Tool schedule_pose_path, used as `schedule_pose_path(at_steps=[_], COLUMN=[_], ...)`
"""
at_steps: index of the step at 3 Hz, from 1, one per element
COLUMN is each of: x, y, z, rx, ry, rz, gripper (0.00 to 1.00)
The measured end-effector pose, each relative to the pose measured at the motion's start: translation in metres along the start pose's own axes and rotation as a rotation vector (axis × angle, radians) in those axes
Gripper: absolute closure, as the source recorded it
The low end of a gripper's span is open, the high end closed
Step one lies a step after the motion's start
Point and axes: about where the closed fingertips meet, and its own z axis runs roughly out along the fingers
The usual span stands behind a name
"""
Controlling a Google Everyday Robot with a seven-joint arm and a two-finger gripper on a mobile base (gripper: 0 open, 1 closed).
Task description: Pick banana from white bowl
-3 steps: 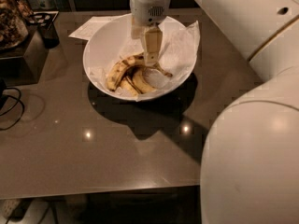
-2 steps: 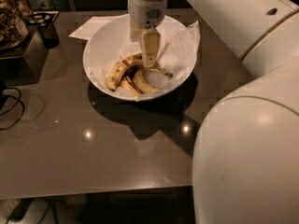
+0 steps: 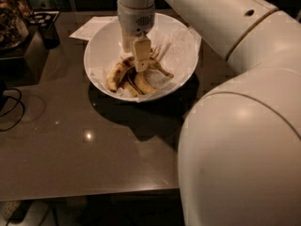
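Observation:
The white bowl [image 3: 101,48] stands at the back middle of the dark table, lined with crinkled white paper. Several bananas lie in it. The banana [image 3: 159,68] is arched and streaked dark brown, its thin stem pointing right. Two shorter, paler bananas [image 3: 114,75] lie in front of it. My gripper [image 3: 141,56] reaches straight down into the bowl and sits right over the banana's middle, at the bananas' level. It hides where it meets the fruit.
A sheet of white paper [image 3: 91,27] lies behind the bowl at the left. A dark box [image 3: 28,55] and a black container [image 3: 47,29] stand at the far left, with a black cable [image 3: 11,109] below. My white arm [image 3: 240,140] fills the right side.
My gripper has moved a little left and lower inside the bowl, closer to the bananas. The arm's bulk has swung further left. The bananas have not moved.

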Motion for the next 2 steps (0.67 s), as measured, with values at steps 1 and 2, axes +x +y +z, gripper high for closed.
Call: schedule_pose_path(at_steps=[1,2], x=[-0.0087,-0.0146], y=[-0.0001,0.0001], z=[0.0099,0.0167], rx=[-0.024,-0.041], ry=[0.002,0.004], rz=[-0.02,-0.033], gripper=[0.43,0.43])
